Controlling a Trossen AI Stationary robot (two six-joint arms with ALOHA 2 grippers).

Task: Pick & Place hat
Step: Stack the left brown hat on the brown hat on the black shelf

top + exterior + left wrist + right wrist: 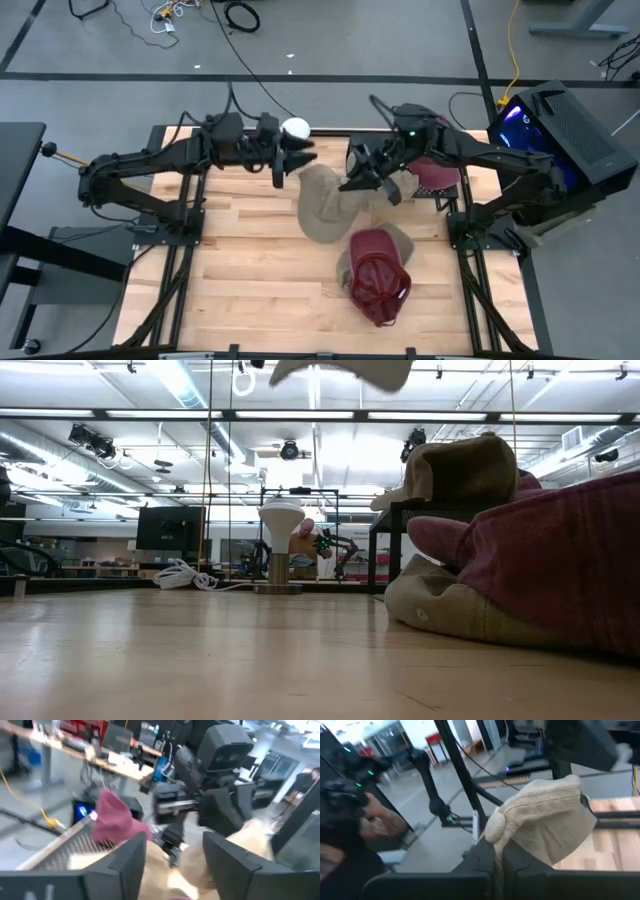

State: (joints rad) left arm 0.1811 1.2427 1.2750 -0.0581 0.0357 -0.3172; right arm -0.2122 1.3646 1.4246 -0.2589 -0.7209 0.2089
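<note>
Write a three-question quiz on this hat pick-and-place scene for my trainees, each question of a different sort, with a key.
1. True or false: the right gripper has its jaws shut on the tan hat.
2. Multiple choice: where does the dark red cap lie? A) hanging from the left gripper B) on the wooden table, atop another tan hat C) on the floor beyond the table
3. Fill in: the left gripper has its jaws ____, with nothing held between them.

Key: 1 true; 2 B; 3 open
</note>
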